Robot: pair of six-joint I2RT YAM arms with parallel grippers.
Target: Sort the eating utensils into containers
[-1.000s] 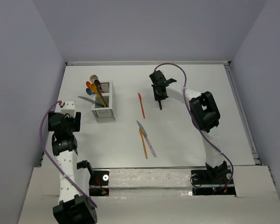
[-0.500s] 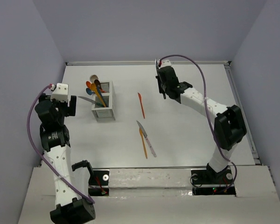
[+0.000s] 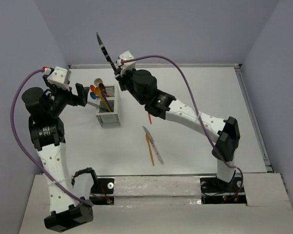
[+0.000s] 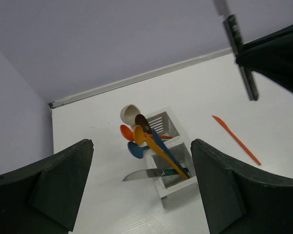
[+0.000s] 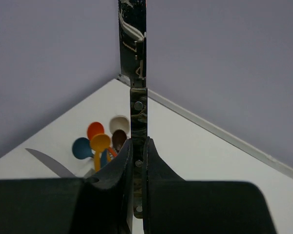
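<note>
The white slatted caddy [image 3: 110,120] stands at the left of the table and holds orange, blue, brown and beige spoons [image 3: 98,90]. A silver-bladed knife [image 3: 90,104] sticks out of it to the left. My right gripper [image 3: 118,70] is shut on a dark-handled knife [image 3: 104,48], blade up, raised above and behind the caddy. In the right wrist view the gripper [image 5: 138,146] grips the knife [image 5: 136,73] by its handle, over the spoons [image 5: 100,144]. My left gripper [image 3: 80,94] is open and empty, raised left of the caddy [image 4: 178,187]; the left wrist view looks down between its fingers [image 4: 53,187].
An orange knife [image 3: 147,109] lies right of the caddy and also shows in the left wrist view [image 4: 236,139]. Nearer the front, an orange utensil [image 3: 150,151] and a silver-bladed, pink-handled knife [image 3: 153,145] lie side by side. Walls bound the table's back and sides.
My right arm has swung from the back right over to the left and lifted the knife high above the caddy. My left arm has risen and turned toward the caddy.
</note>
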